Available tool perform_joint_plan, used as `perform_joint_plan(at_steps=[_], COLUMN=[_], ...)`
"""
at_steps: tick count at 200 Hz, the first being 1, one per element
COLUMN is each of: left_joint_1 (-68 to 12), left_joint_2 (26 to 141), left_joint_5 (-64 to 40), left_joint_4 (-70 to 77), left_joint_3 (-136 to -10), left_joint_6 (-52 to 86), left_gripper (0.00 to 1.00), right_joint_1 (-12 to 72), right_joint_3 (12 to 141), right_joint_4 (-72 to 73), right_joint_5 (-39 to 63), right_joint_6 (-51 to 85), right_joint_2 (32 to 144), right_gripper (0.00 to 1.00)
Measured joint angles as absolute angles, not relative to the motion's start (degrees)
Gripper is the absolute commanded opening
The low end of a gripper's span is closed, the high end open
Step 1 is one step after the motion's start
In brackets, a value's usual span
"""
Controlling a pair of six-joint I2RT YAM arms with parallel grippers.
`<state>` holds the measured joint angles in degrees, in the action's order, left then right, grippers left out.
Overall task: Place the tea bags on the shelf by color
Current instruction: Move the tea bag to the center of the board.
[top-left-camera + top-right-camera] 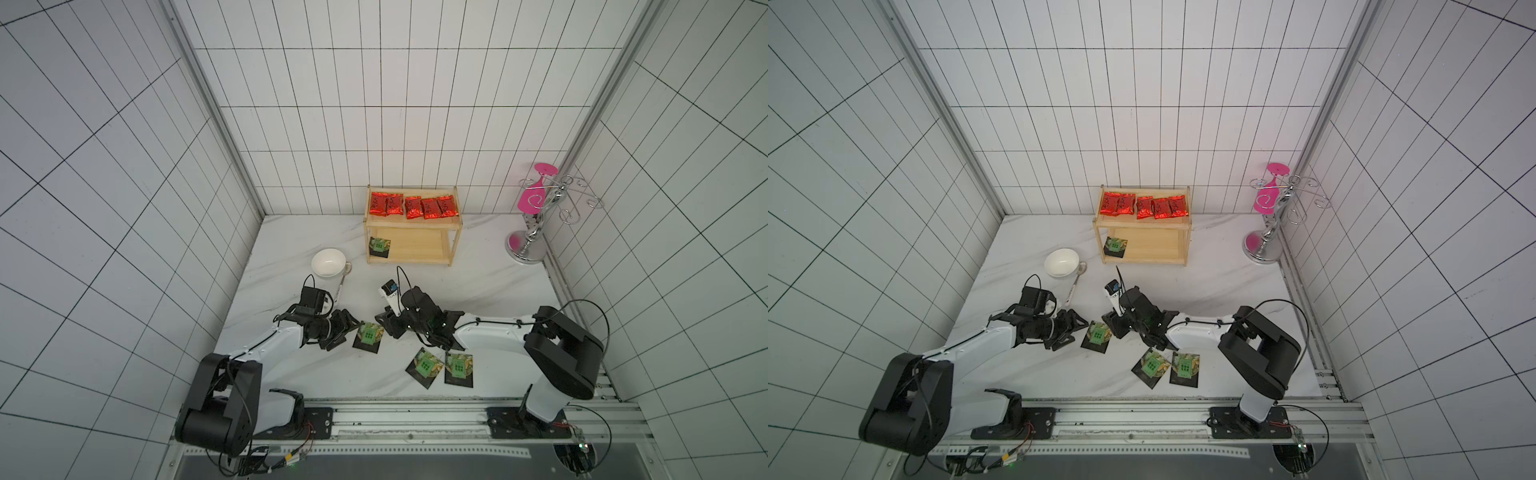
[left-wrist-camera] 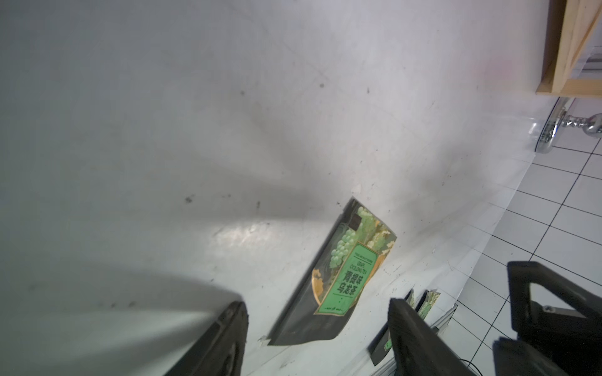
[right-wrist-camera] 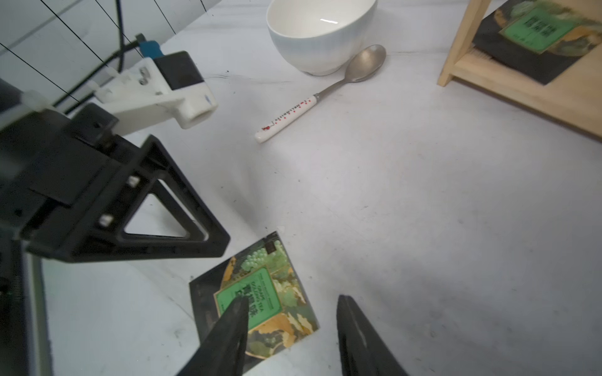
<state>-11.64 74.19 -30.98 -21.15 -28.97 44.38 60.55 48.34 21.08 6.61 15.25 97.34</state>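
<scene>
Roughly mid-frame, a green-labelled tea bag [image 1: 368, 336] lies flat on the bench [image 1: 332, 374] between the left arm [image 1: 316, 328] and right arm [image 1: 415, 316], both with jaws apart, the right's seemingly nearer, over the bag's edge.

A: How do the arms stand?
B: Both reach from near bases toward the middle, elbows raised, wrists low. The left gripper [image 1: 350, 332] points right, the right gripper [image 1: 385, 327] left, tips close but apart.
A: Jaws?
B: Both parted; the left pair stands wider.
</scene>
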Motion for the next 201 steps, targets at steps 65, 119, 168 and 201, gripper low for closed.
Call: perform_joint_plan(at_steps=[65, 119, 168, 201], left_joint_1=[-19.05, -19.33, -15.9, -16.12], left_joint_2=[79.24, 75.68, 73.49, 77.56], left_joint_5=[-34.54, -33.15, -31.57, -34.04], left_joint_4=[-13.89, -13.65, -15.07, -8.84], left_joint_3=[-29.76, -27.22, -26.04, -26.11], left_joint_6=[44.4, 46.3, 47.03, 47.77], left_gripper=[0.67, 0.67, 0.68, 0.68], right_joint_1=[55.18, 54.37, 54.24, 53.36], right_joint_3=[42.63, 42.04, 42.04, 42.04], right_joint_4=[27.66, 32.45, 33.76, 35.59], right_joint_5=[15.88, 20.21, 22.24, 23.14], right_joint_6=[23.64, 26.46, 26.85, 26.98], right_joint_2=[98.78, 102.1, 106.74, 108.64], right_gripper=[0.23, 0.1, 0.08, 0.08])
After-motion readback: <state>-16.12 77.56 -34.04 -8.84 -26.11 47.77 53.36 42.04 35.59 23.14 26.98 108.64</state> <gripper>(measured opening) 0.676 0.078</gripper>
